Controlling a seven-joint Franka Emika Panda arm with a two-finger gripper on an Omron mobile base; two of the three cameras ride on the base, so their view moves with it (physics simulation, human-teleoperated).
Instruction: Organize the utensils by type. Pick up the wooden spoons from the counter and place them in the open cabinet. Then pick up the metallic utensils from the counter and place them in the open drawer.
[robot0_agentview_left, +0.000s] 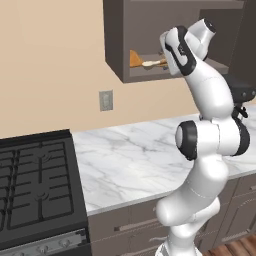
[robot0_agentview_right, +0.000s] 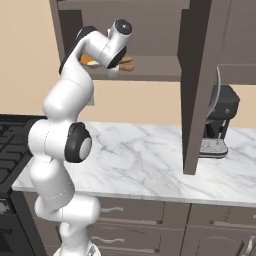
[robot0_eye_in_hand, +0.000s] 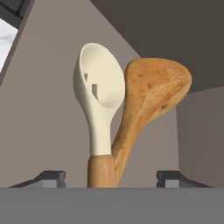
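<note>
Two wooden spoons lie side by side on the shelf of the open cabinet (robot0_agentview_left: 125, 50). The pale-bowled spoon (robot0_eye_in_hand: 99, 92) rests against the brown-bowled one (robot0_eye_in_hand: 151, 92). My gripper (robot0_eye_in_hand: 109, 178) reaches into the cabinet, open, its fingertips (robot0_eye_in_hand: 46, 177) wide on either side of the pale spoon's orange handle without touching it. From the base, the spoons (robot0_agentview_left: 147, 63) (robot0_agentview_right: 127, 66) lie just beyond the hand. The counter (robot0_agentview_left: 130, 155) below is bare marble. The metallic utensils and the open drawer are out of view.
The cabinet's open door (robot0_agentview_right: 197, 85) hangs down to the right of my arm. A coffee machine (robot0_agentview_right: 220, 120) stands at the counter's right end. A black stove (robot0_agentview_left: 35, 185) borders the counter on the left. A wall outlet (robot0_agentview_left: 106, 100) sits above the counter.
</note>
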